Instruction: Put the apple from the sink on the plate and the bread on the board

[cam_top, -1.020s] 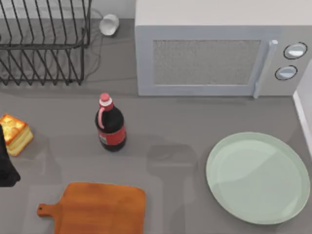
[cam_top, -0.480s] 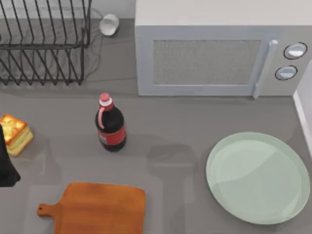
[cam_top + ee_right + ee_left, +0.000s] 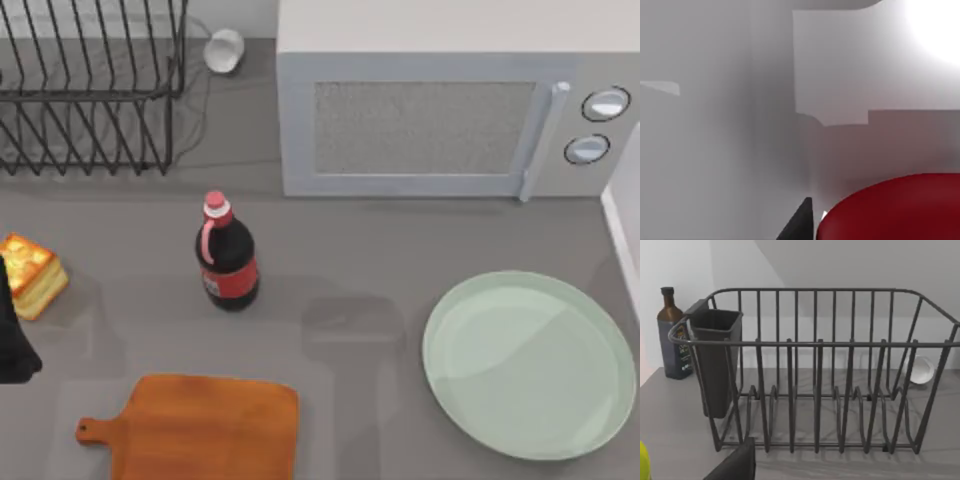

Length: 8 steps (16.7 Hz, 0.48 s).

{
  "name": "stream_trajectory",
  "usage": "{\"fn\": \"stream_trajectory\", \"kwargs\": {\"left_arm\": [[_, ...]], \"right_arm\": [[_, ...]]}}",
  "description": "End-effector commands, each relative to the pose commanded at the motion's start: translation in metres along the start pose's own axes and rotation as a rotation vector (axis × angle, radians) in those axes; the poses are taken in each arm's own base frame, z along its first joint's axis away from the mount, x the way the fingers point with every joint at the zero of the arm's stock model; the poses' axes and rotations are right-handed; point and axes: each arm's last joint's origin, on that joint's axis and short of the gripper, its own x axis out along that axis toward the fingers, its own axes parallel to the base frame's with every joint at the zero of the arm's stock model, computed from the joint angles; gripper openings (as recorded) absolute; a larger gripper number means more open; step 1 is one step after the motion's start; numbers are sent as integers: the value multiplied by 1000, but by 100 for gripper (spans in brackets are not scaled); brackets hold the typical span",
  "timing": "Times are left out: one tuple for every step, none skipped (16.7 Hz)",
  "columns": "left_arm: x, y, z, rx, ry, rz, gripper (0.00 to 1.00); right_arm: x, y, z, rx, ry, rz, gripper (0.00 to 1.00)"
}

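The glossy red apple looms close in the right wrist view, low against the pale grey sink walls, with my right gripper right beside it. The mint-green plate lies bare at the table's right. At the left edge sits the bread, golden on top. My left gripper hangs just in front of it, apart from it. A dark part of that gripper also shows in the left wrist view. The reddish-brown board lies at the front left, handle pointing left.
A dark cola bottle with a red cap stands between bread and plate. Behind are a wire dish rack, a white cup and a microwave. The sink's white edge borders the right side. A brown bottle stands beside the rack.
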Motion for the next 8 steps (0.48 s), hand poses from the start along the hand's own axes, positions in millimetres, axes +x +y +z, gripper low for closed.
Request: {"fn": "stream_trajectory", "kwargs": {"left_arm": [[0, 0, 0, 0, 0, 0, 100], [0, 0, 0, 0, 0, 0, 100], [0, 0, 0, 0, 0, 0, 100], [0, 0, 0, 0, 0, 0, 100], [0, 0, 0, 0, 0, 0, 100], [0, 0, 0, 0, 0, 0, 100], [0, 0, 0, 0, 0, 0, 100], [0, 0, 0, 0, 0, 0, 100]], "right_arm": [[-9, 0, 1, 0, 2, 0, 0], [-19, -1, 2, 0, 2, 1, 0], [-31, -1, 3, 0, 2, 1, 0], [-43, -1, 4, 0, 2, 1, 0], [-56, -1, 4, 0, 2, 1, 0], [-67, 0, 4, 0, 2, 1, 0], [-77, 0, 4, 0, 2, 1, 0], [-85, 0, 3, 0, 1, 0, 0]]}}
